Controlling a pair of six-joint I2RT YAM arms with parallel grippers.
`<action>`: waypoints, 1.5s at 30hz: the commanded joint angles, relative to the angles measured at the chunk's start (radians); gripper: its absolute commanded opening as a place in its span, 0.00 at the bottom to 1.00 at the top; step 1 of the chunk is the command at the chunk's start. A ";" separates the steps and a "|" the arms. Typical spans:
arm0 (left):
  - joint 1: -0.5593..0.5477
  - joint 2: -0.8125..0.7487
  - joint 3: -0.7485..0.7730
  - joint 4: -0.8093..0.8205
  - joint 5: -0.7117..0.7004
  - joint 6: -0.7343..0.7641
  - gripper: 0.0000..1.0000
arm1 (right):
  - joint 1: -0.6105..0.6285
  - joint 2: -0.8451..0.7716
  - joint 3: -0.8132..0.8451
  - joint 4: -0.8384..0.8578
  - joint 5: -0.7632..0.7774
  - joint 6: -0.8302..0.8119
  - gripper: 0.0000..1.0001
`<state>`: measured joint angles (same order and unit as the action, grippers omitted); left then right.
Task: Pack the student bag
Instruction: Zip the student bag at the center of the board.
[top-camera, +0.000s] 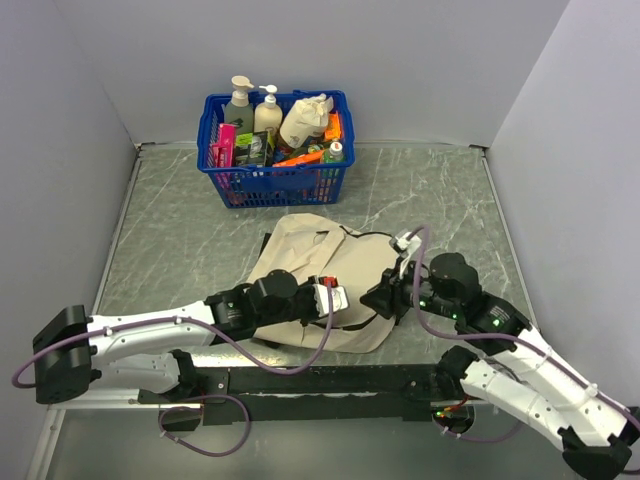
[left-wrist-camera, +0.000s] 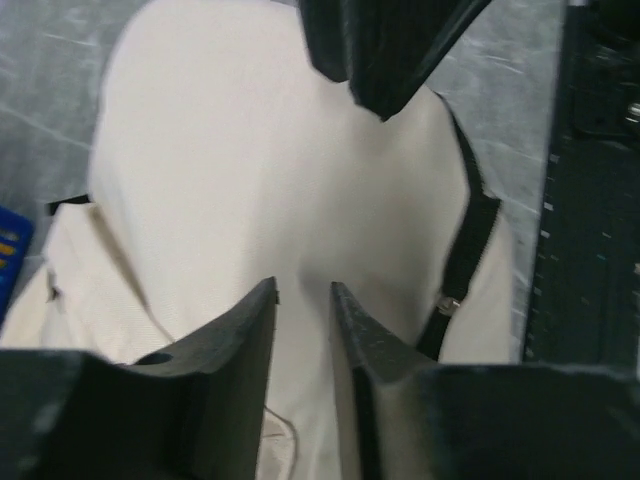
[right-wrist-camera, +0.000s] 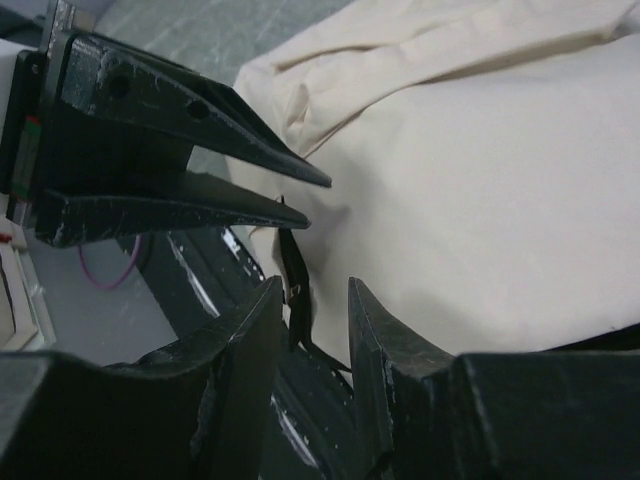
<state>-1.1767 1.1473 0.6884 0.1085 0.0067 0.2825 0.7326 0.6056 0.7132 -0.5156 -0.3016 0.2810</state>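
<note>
Corner of the soft cream fabric backpack (top-camera: 300, 245) at 4 o'clock is in plain view below left gripper (left-wrist-camera: 303, 288) and right gripper (right-wrist-camera: 314, 287). Both stand slightly parted, empty; black zipper tape (right-wrist-camera: 293, 265) blurs beyond.

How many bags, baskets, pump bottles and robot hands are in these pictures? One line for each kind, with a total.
Student bag: 1
Blue basket: 1
Pump bottles: 2
Robot hands: 2, left hand and right hand
Total: 6
</note>
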 joint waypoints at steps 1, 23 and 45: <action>0.038 -0.047 0.033 -0.087 0.192 -0.019 0.29 | 0.059 0.049 0.071 -0.076 0.024 -0.032 0.40; 0.042 -0.092 -0.050 -0.076 0.417 0.076 0.28 | 0.364 0.227 0.158 -0.172 0.340 -0.074 0.41; -0.021 -0.057 -0.132 0.126 0.312 0.076 0.29 | 0.438 0.312 0.166 -0.244 0.360 -0.117 0.44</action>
<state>-1.1893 1.0782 0.5537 0.1516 0.3470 0.3561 1.1519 0.9085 0.8604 -0.7368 0.0452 0.1730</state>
